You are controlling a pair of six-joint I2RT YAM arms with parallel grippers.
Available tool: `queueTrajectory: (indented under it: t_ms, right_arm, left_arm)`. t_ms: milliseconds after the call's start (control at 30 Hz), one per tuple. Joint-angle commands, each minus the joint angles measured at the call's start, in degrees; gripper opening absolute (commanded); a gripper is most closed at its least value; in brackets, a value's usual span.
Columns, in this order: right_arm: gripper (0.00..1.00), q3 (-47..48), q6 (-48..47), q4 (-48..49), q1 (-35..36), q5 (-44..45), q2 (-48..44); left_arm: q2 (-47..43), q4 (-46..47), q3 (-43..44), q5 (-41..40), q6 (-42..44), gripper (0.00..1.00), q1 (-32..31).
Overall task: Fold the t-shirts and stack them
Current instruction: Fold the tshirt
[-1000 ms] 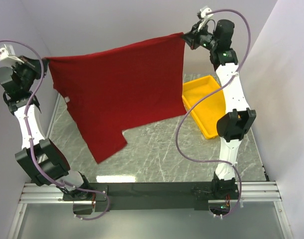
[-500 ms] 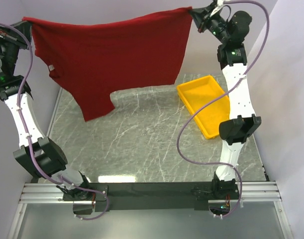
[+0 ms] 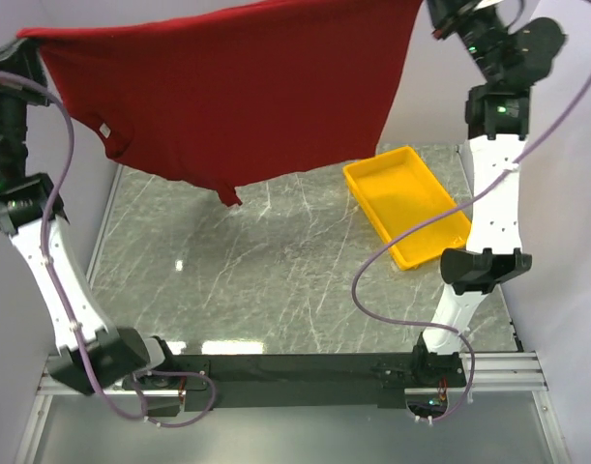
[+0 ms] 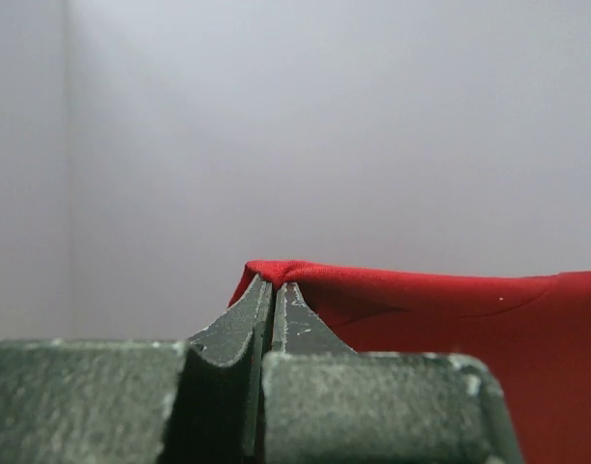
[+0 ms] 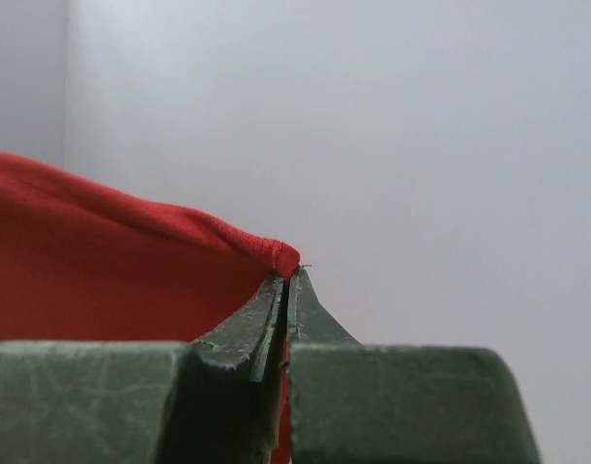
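A dark red t-shirt hangs spread in the air high above the table, stretched between both arms. My left gripper is shut on its left corner; in the top view that corner sits at the upper left. My right gripper is shut on the opposite corner, near the top right of the top view. The cloth's lower edge and a sleeve dangle clear of the table. A small neck label shows on the left side.
A yellow plastic tray lies on the right side of the marble-patterned table. Plain walls enclose the table on the left, back and right. The arm bases are bolted to a rail at the near edge.
Both arms have risen and spread apart, lifting the t-shirt higher. Its hanging edge has come up off the table.
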Motion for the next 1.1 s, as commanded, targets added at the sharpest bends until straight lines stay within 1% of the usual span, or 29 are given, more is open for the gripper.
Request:
queueTrajectory:
  t_ms: [0, 167, 233, 333, 400, 433, 500, 533, 633, 700, 733, 767, 833, 867, 900, 933, 967, 1000, 1033, 1067]
  right_arm:
    - [0.00, 5.97, 6.55, 4.76, -2.25, 1.73, -4.14]
    - [0.00, 10.10, 10.69, 4.32, -2.52, 0.67, -3.88]
    - [0.00, 9.76, 12.01, 4.15, -2.43, 0.15, -4.05]
    - [0.00, 5.82, 13.07, 3.97, -2.26, -0.30, -5.28]
    - [0.00, 0.63, 13.24, 4.41, -1.90, -0.12, -5.98]
    - [0.00, -0.86, 12.72, 4.23, -1.12, 0.23, -6.33]
    - [0.00, -6.82, 11.14, 3.01, 0.02, 0.93, -6.34]
    - [0.00, -6.85, 10.79, 2.57, 0.03, 0.93, -6.34]
    - [0.00, -15.43, 9.03, 0.46, 3.45, 0.58, -5.64]
    - [0.00, -19.75, 7.98, 0.19, 5.39, 0.23, -5.02]
    - [0.00, -24.73, 7.01, 0.45, 6.09, 0.58, -4.58]
    - [0.00, -27.48, 5.52, 1.84, 6.79, 1.45, -4.41]
    - [0.00, -34.23, 3.50, 3.43, 8.20, 2.25, -3.01]
    - [0.00, -35.93, 1.49, 4.40, 8.47, 3.03, -2.22]
    - [0.00, -37.25, 1.12, 4.58, 8.90, 4.09, -1.25]
    - [0.00, -37.79, 0.51, 4.32, 8.91, 4.27, 1.63]
    - [0.00, -37.62, -0.81, 2.84, 9.00, 4.71, 3.40]
    - [0.00, -37.18, -1.17, 1.87, 8.91, 5.84, 5.24]
    - [0.00, -35.26, -1.87, 0.55, 8.91, 6.12, 9.09]
    - [0.00, -34.20, -3.70, -1.81, 9.00, 6.73, 10.96]
  left_arm:
    - [-6.20, 0.01, 3.13, -8.42, 4.77, 0.01, 0.37]
    - [-8.67, -2.36, 6.04, -9.92, 4.95, 0.01, 0.28]
    - [-9.29, -2.97, 6.22, -10.19, 4.95, 0.01, 0.37]
    - [-10.25, -4.73, 4.47, -11.06, 5.65, 0.01, 0.28]
    - [-10.35, -5.70, 2.09, -11.07, 5.74, 0.01, 0.28]
    - [-10.43, -5.79, 1.13, -10.98, 5.48, 0.01, 0.20]
    - [-9.82, -6.23, -2.12, -10.89, 5.74, 0.01, 0.19]
    - [-9.82, -6.40, -3.35, -11.06, 6.00, 0.01, 0.11]
    - [-8.59, -7.72, -7.66, -11.59, 7.66, 0.01, 0.19]
    - [-7.10, -7.81, -11.09, -11.51, 8.02, 0.01, 0.11]
    - [-6.48, -7.55, -12.40, -10.81, 8.46, 0.01, 0.19]
    - [-4.91, -7.55, -14.94, -10.71, 8.46, 0.01, 0.19]
    - [-2.88, -5.80, -17.94, -9.32, 7.76, 0.01, 0.19]
    - [-0.61, -4.75, -20.91, -7.48, 7.50, 0.01, 0.19]
    - [0.72, -3.78, -22.51, -6.33, 6.98, 0.01, 0.19]
    - [2.12, -2.81, -23.83, -5.10, 6.27, 0.01, 0.11]
    - [4.83, -1.32, -26.19, -3.78, 6.01, 0.01, 0.02]
    - [6.34, -0.35, -27.43, -3.16, 5.39, 0.01, -0.16]
    - [7.83, 1.05, -28.58, -2.20, 5.39, 0.01, -0.42]
    - [11.16, 1.06, -29.46, -1.84, 5.65, 0.01, -1.20]
